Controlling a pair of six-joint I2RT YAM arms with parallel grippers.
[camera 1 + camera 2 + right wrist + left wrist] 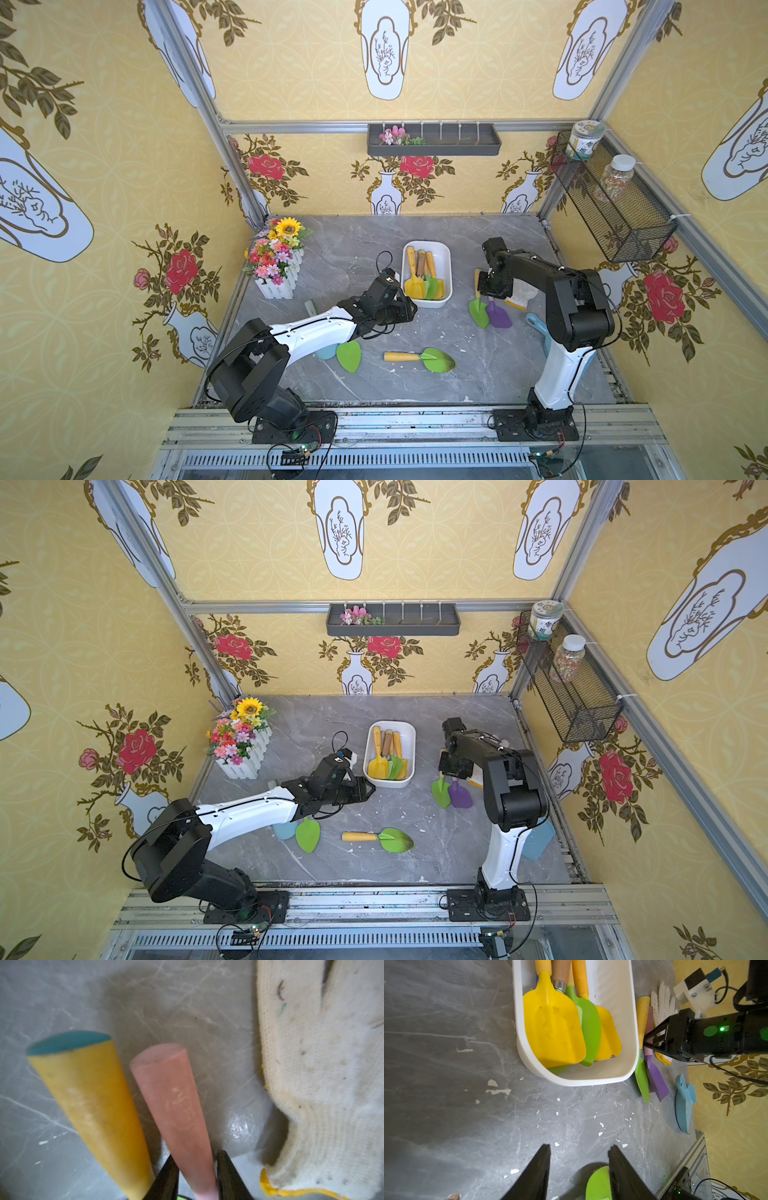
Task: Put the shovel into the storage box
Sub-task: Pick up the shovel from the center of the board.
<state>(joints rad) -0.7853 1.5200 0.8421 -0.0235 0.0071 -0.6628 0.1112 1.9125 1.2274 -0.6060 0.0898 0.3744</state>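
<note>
Tool on right arm [197, 1154], nearly closed, is closing around handle [178, 1105] of purple shovel [498, 315].

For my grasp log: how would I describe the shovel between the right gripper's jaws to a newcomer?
Find the white storage box mid-table; two shovels lie side by side just to its right. The purple shovel is the one farther from the box, beside a green shovel. Alone here it has a purple blade and a pink handle.

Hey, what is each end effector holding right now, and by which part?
Right end effector holds nothing yet; it is closing around the purple shovel's pink handle. Left end effector holds nothing.
</note>
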